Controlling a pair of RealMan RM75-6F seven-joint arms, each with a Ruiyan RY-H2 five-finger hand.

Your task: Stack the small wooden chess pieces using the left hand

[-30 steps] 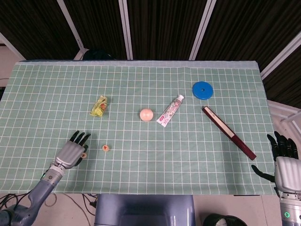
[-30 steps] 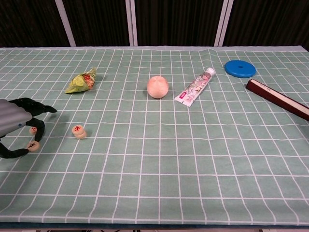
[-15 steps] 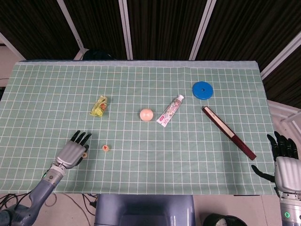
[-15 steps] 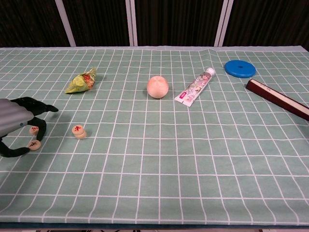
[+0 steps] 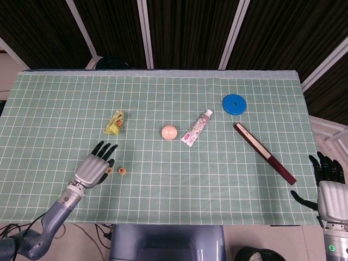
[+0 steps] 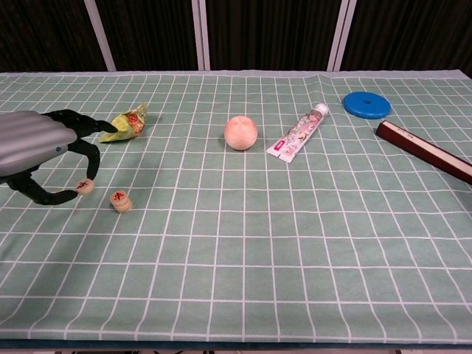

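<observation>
My left hand [image 5: 95,166] hovers over the table's near left part, and in the chest view the left hand [image 6: 37,144] is raised off the cloth. It pinches a small round wooden chess piece [image 6: 85,186] with a black mark between thumb and a fingertip; the head view shows this held piece [image 5: 109,170] at the fingertips. Just right of it a stack of two wooden chess pieces [image 6: 120,200] rests on the cloth, apart from the hand, also seen as the resting stack [image 5: 122,171]. My right hand [image 5: 329,185] hangs past the table's right edge, fingers apart and empty.
On the green checked cloth [image 6: 295,243] lie a yellow-green wrapped snack [image 6: 125,123], a peach-coloured ball [image 6: 240,132], a toothpaste tube [image 6: 297,133], a blue disc [image 6: 366,104] and a dark red box [image 6: 424,151].
My left hand has risen and moved right toward the resting stack, carrying one piece in its pinch. Of two pieces earlier by the fingers, only one shows now. The right hand has not moved.
</observation>
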